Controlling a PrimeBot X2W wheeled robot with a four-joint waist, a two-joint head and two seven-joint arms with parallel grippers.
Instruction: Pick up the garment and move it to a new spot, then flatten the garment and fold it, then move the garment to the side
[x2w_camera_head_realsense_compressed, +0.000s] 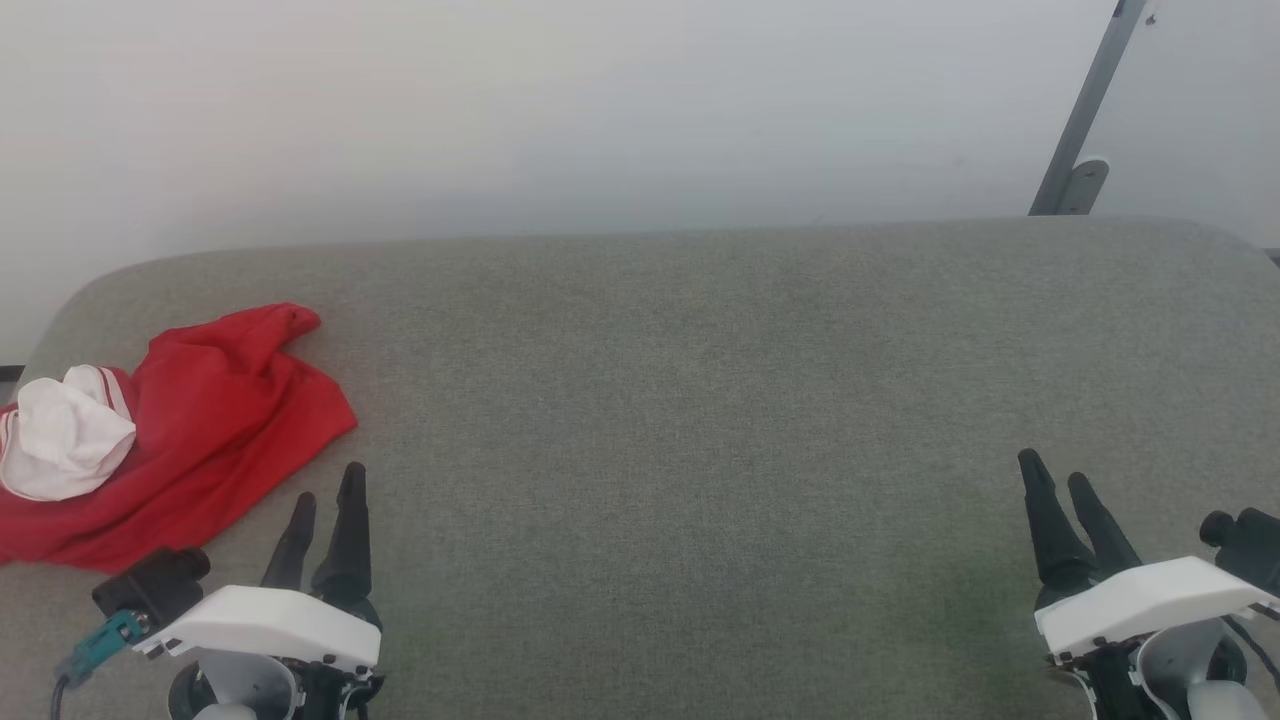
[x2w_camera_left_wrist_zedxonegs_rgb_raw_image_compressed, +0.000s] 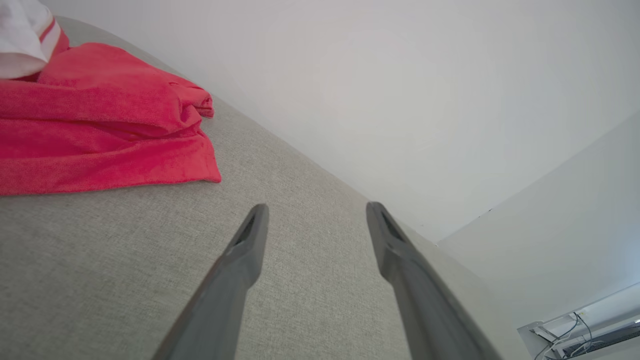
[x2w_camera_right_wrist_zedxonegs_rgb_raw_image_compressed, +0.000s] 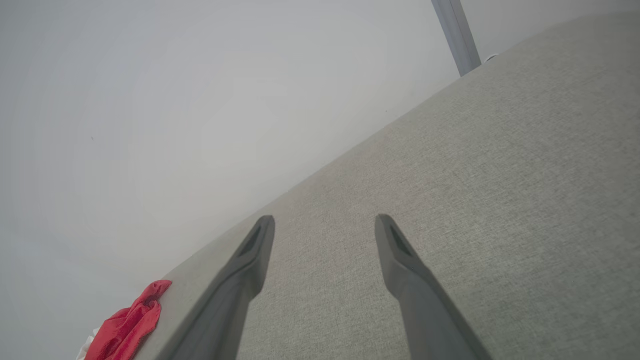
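The garment lies just left of my wide-open left gripper; my right gripper, also wide, is far away.

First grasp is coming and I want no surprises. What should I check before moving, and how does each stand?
1. Left end effector open: ok.
2. Right end effector open: ok.
3. Both end effectors empty: ok.
4. Garment crumpled, nothing on it: ok.
5. Bare grey surface for a new spot: ok.
6. Garment wholly on the surface: cannot tell, it meets the head view's left edge.
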